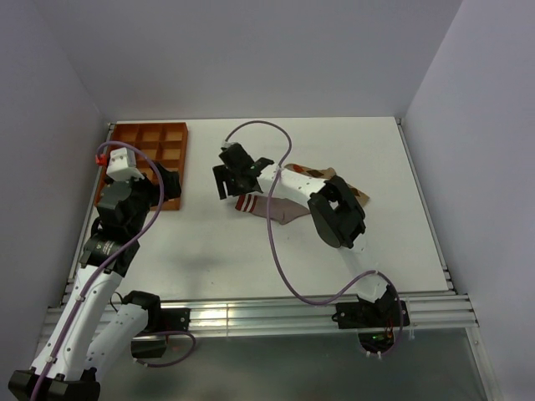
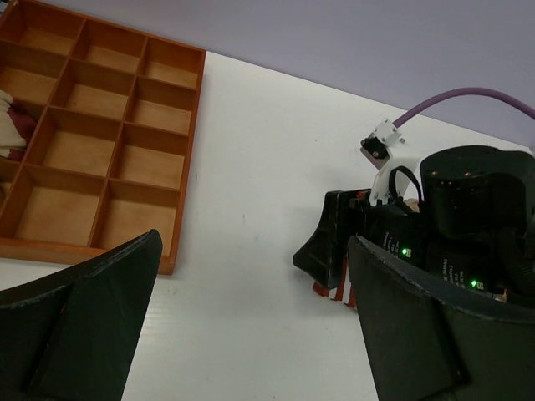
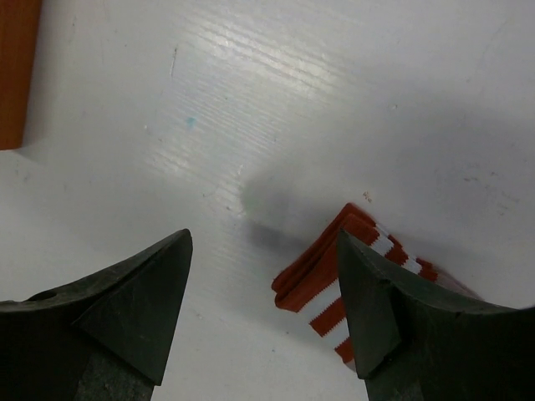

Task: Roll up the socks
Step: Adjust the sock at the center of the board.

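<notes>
The grey-brown sock (image 1: 274,210) lies flat mid-table, its red-and-white striped cuff (image 3: 322,288) pointing left. The tan argyle sock (image 1: 311,174) lies behind it, mostly hidden by the right arm. My right gripper (image 1: 238,185) hovers open just above the cuff end. In the right wrist view the right gripper (image 3: 263,242) has its right finger over the cuff and its left finger over bare table, with the cuff's end corner showing between them. My left gripper (image 1: 165,185) stands open and empty beside the tray. In the left wrist view the left gripper (image 2: 255,242) faces the right arm and a sliver of cuff (image 2: 341,292).
An orange wooden tray (image 1: 182,167) with several compartments sits at the back left, near the left gripper. The left wrist view shows a bundle of white and dark red cloth (image 2: 10,125) in one of its far-left compartments. A purple cable (image 1: 280,251) loops over the table by the right arm.
</notes>
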Tool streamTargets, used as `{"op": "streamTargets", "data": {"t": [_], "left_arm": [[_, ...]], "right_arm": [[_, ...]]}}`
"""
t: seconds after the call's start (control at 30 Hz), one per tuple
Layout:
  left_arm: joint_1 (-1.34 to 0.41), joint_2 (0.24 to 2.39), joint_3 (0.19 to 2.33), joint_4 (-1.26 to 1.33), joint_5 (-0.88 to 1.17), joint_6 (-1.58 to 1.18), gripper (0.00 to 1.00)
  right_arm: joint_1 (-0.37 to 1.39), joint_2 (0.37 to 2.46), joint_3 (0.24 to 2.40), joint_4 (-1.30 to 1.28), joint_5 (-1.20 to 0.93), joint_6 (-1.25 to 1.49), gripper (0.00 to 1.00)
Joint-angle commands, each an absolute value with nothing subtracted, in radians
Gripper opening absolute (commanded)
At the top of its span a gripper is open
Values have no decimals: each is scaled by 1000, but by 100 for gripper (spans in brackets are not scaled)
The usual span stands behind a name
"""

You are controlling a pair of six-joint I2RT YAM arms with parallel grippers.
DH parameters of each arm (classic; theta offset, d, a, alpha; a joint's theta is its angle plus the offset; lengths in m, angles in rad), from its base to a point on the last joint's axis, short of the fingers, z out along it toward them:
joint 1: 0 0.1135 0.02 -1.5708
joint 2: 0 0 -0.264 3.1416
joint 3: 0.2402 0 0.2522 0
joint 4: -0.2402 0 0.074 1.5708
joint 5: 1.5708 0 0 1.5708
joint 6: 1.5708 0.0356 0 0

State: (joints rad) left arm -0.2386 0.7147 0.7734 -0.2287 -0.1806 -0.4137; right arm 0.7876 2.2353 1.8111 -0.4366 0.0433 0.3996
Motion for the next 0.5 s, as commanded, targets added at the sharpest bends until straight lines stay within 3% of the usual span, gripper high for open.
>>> {"op": "streamTargets", "data": {"t": [0.0, 0.47], "left_arm": [[-235, 698, 775, -186, -166, -425, 99], [-233, 696, 773, -183, -161, -425, 100]], "right_arm": [[795, 2189, 1763, -411, 61, 420, 77], [816, 2169, 1674, -540, -153, 332, 77]]}}
